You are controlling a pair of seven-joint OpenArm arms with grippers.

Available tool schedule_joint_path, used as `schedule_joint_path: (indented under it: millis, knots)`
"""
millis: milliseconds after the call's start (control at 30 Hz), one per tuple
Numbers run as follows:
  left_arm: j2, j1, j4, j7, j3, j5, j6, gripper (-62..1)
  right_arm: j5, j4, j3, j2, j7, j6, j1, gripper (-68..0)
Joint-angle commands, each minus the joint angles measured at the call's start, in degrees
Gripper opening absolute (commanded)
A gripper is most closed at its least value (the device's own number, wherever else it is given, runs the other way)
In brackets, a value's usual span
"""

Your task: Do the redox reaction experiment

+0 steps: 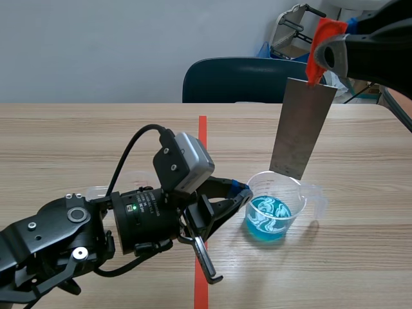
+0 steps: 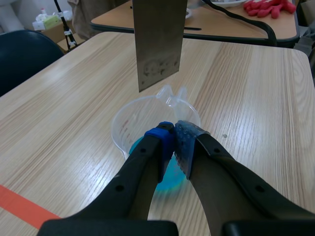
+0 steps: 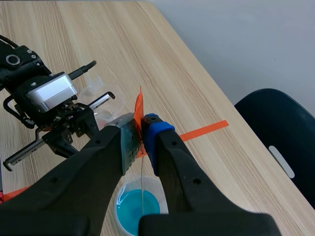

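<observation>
A clear plastic beaker (image 1: 308, 193) holding blue liquid (image 1: 269, 217) stands right of the table's middle. My left gripper (image 1: 244, 193) is at its left rim, and in the left wrist view the left gripper (image 2: 174, 140) is shut on the beaker's (image 2: 123, 132) near wall. A grey metal plate (image 1: 302, 129) hangs upright with its lower edge just over the beaker's mouth, clear of the liquid. My right gripper (image 1: 324, 55) is raised at the upper right. It is shut on the orange tape tab (image 3: 139, 110) at the plate's top. Below the right gripper (image 3: 142, 130) the blue liquid (image 3: 135, 206) shows.
A second clear cup (image 1: 96, 190) sits behind my left arm. The orange tape line (image 1: 203, 135) runs down the table's middle. A dark blue chair (image 1: 238, 80) stands behind the far edge. Another table with red gloves (image 2: 268, 7) lies beyond.
</observation>
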Motion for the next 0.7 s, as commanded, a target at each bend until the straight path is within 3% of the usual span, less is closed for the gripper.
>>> schedule_joint_path:
  millis: [0,500,667]
  knots:
    - [0.0,0.2,0.8,-0.7,-0.1,-0.3,-0.1,-56.6,0.8,0.1,0.0,0.3,0.9,0.1,0.9,-66.7]
    - [-2.0,0.2,0.9,-1.2,-0.1,-0.4,-0.3,-56.4,0.8,0.1,0.0,0.3,0.9,0.1,0.9,-66.7]
    - [-5.0,1.0,1.5,-3.5,-0.1,-2.3,-0.5,-49.2,0.8,0.1,0.0,0.3,0.9,0.1,0.9,-66.7]
